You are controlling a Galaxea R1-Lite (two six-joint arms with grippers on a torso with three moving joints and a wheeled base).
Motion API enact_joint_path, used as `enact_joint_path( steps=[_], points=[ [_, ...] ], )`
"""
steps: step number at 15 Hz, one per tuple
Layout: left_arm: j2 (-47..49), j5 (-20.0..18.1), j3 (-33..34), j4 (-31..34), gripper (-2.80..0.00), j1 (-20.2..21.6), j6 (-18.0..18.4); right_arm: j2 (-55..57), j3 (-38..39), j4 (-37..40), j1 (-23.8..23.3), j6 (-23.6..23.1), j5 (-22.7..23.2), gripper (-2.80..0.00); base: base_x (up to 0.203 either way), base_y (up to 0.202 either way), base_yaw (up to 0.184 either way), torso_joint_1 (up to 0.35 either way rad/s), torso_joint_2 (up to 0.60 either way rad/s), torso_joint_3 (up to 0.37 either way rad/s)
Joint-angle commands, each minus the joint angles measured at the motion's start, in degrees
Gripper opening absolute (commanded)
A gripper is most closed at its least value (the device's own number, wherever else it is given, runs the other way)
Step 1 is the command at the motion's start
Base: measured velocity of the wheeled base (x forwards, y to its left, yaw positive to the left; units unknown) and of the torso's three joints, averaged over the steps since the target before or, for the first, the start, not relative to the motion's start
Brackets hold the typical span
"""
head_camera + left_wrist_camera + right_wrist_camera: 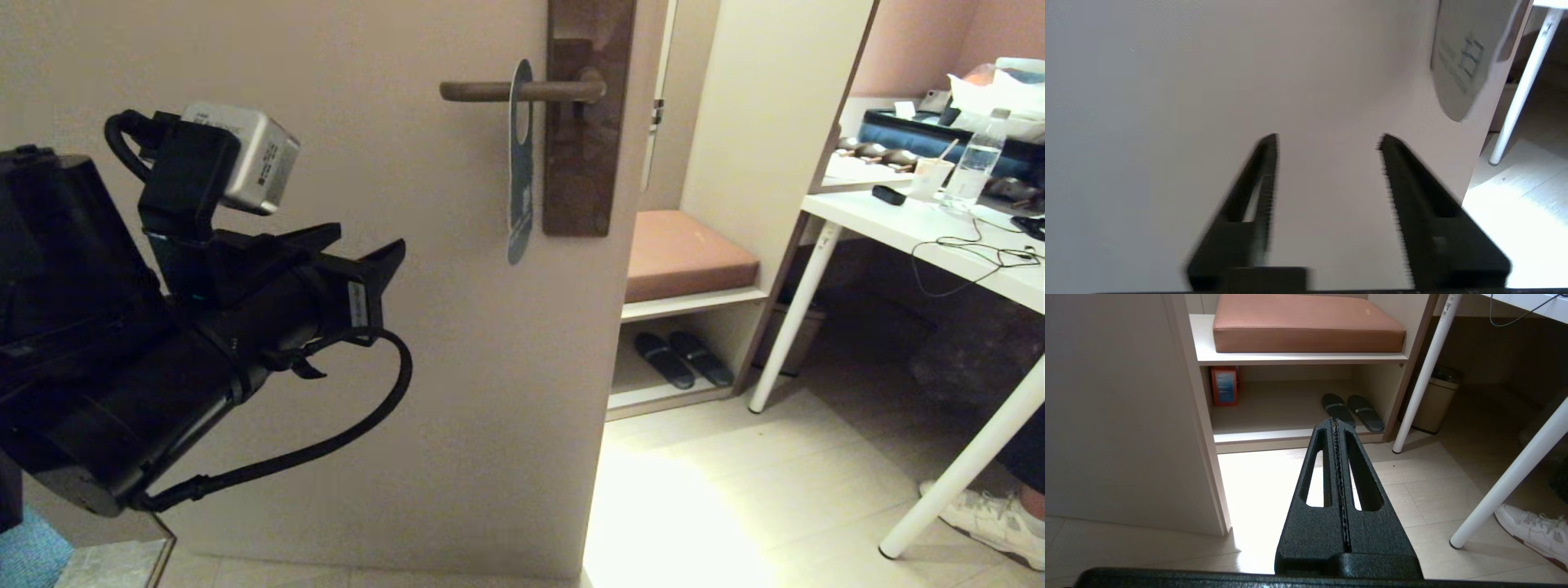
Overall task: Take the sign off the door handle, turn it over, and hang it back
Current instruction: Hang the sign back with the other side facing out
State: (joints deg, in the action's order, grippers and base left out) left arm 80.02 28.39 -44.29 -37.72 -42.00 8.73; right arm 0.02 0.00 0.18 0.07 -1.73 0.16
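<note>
Two grippers are seen, and only one is raised. The left gripper is held in front of the door, well to the left of and below the sign in the head view. Its jaws are spread apart with a clear gap between them, and nothing is held or touched; only the bare door face is seen between the fingers. The gripper is pointed toward the door. In the left wrist view the sign's rounded lower end is seen off to one side of the fingers, apart from them.

The sign is hung on the handle, with the lever passed through its hole, just beside the backplate. Its long axis is vertical, with the rounded lower end pointed at the floor. It is seen nearly edge-on from the head, so that its faces are turned along the lever rather than flat to the door. A grey-blue face is glimpsed in the head view; a paler face with faint print is shown in the left wrist view, but the words cannot be read. The lever is held level, with its free end pointed left.

The right gripper is parked low, above the floor tiles, pointed toward a shelf unit with slippers. Its jaws are pressed together, with nothing between them.
</note>
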Motion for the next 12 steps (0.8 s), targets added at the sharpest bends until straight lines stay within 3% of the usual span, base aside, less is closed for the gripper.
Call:
enact_joint_path(
  steps=[1, 8, 12],
  points=[
    [-1.1, 0.2, 0.0, -0.2, -2.8, -0.2, 0.1, 0.0, 0.0, 0.0, 0.0, 0.0, 0.0, -2.8, 0.0, 0.0, 0.0, 0.0, 0.0, 0.0],
    [1.1, -0.4, -0.5, -0.2, -2.8, -0.6, 0.2, 0.0, 0.0, 0.0, 0.0, 0.0, 0.0, -2.8, 0.0, 0.0, 0.0, 0.0, 0.0, 0.0],
    [6.8, -1.4, -5.7, -0.3, -2.8, -0.5, 0.2, 0.0, 0.0, 0.0, 0.0, 0.0, 0.0, -2.8, 0.0, 0.0, 0.0, 0.0, 0.0, 0.0]
  ],
)
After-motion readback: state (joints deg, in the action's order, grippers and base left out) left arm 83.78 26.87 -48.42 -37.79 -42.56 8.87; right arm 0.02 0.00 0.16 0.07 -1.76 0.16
